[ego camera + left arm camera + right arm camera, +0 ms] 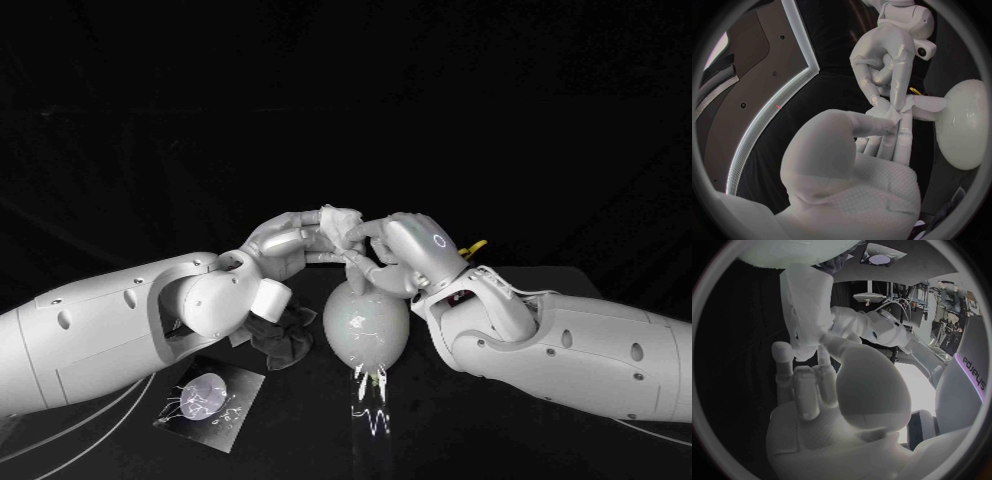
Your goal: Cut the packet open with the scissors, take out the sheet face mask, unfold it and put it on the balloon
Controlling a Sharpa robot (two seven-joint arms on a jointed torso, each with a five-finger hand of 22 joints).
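The balloon [361, 322] stands pale and egg-shaped at the middle of the black worktop [310, 445], its narrow end towards the robot. Both hands meet just above its top. The sheet face mask [340, 222] is there too, a small crumpled white wad caught between the two hands, directly over the balloon.

The left hand [289, 245] comes in from the balloon's left side. It is nearly closed, the thumb folded across onto the straight fingers [901, 135], with an edge of the mask pinched between them. The right hand [411, 240] comes in from the balloon's right side, curled over. In the left wrist view its fingertips [874, 100] bend down onto the same white wad, gripping it against the left hand's pinch. A pale strip of the mask reaches down from the hands to the balloon's upper end; I cannot tell whether it presses the skin or only lies against it. In the right wrist view a broad white strip of the mask runs from the balloon towards the hands.

The packet [211, 398], dark with a pale print, lies flat on the worktop to the left of the balloon and nearer the robot. A dark crumpled bundle [281, 335] sits just beside the balloon's left flank. A small yellow thing [472, 246] shows beyond the right hand.
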